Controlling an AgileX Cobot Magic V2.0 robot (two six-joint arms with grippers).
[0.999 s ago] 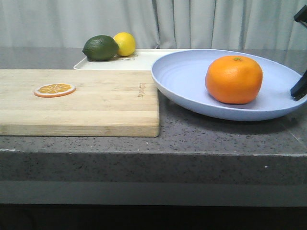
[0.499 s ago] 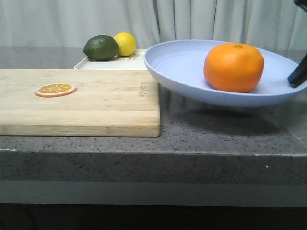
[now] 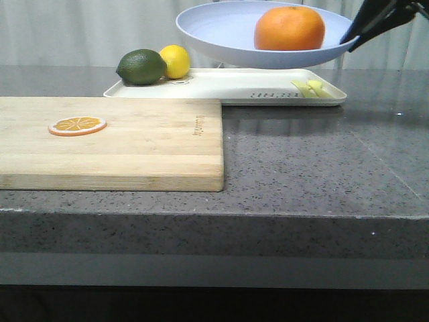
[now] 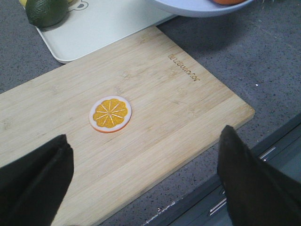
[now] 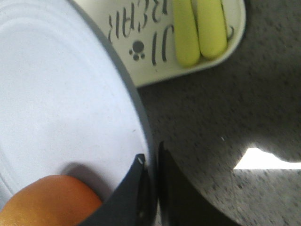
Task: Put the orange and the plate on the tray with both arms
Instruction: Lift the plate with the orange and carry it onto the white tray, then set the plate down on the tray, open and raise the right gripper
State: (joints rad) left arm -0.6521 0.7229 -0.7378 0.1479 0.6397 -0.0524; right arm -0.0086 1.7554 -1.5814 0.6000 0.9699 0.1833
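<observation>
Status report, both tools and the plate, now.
Right tool shut on plate rim, orange aboard, airborne above tray. Left tool open, empty. Lime, lemon on tray.

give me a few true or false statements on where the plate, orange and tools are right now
1. The plate is held in the air above the tray. True.
2. The orange lies on the cutting board. False: it sits in the plate; only an orange slice lies on the board.
3. The right tool pinches the plate's rim. True.
4. The left tool grips the slice. False: it is open above the board, holding nothing.
5. A lime and a lemon sit at the tray's left end. True.
</observation>
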